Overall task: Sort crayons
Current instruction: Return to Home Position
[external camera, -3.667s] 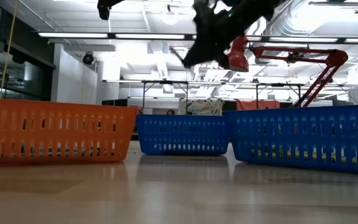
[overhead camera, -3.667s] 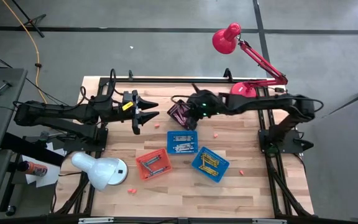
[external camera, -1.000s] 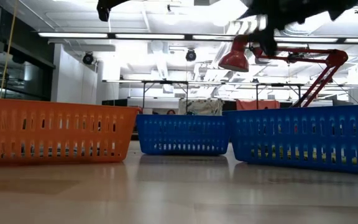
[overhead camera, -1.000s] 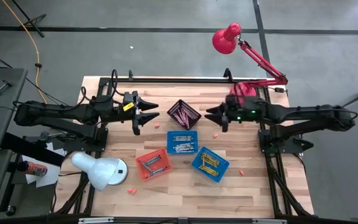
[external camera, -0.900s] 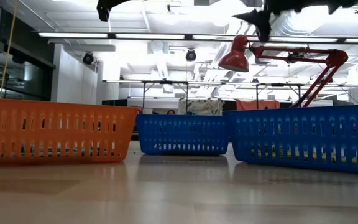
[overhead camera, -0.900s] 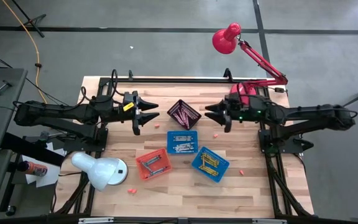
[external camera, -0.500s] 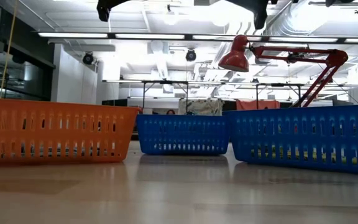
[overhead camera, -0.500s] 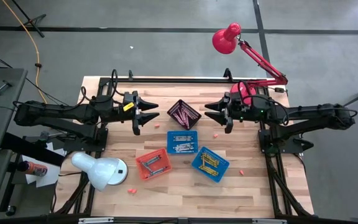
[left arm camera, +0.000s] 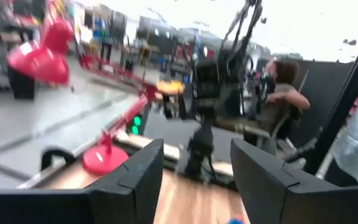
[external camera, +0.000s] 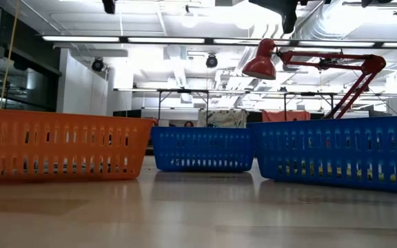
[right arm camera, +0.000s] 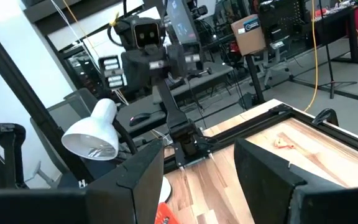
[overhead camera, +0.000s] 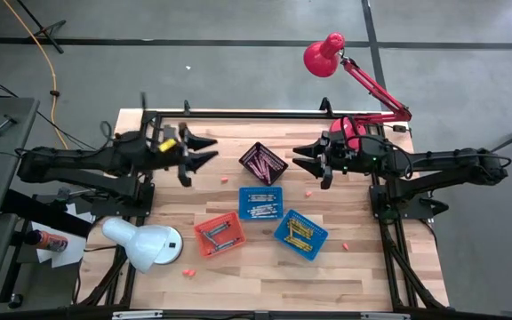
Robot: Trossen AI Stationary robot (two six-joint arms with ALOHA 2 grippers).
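I read the table (overhead camera: 354,271) as pale planked wood, smooth, with a soft sheen. The orange basket (external camera: 60,148) and the blue basket (external camera: 202,148) beside it look like moulded plastic mesh. The red lamp (overhead camera: 324,55) shade is glossy. The right gripper (right arm camera: 199,149) has matt dark fingers (right arm camera: 278,186).

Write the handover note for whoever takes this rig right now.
Left gripper: open, empty, over the table's left side.
Right gripper: open, empty, over the right side, just clear of the black basket.
Done: pink crayons lie in the black basket; other crayons lie in the middle blue basket, the right blue basket and the orange basket.
Left: four loose crayons on the table.
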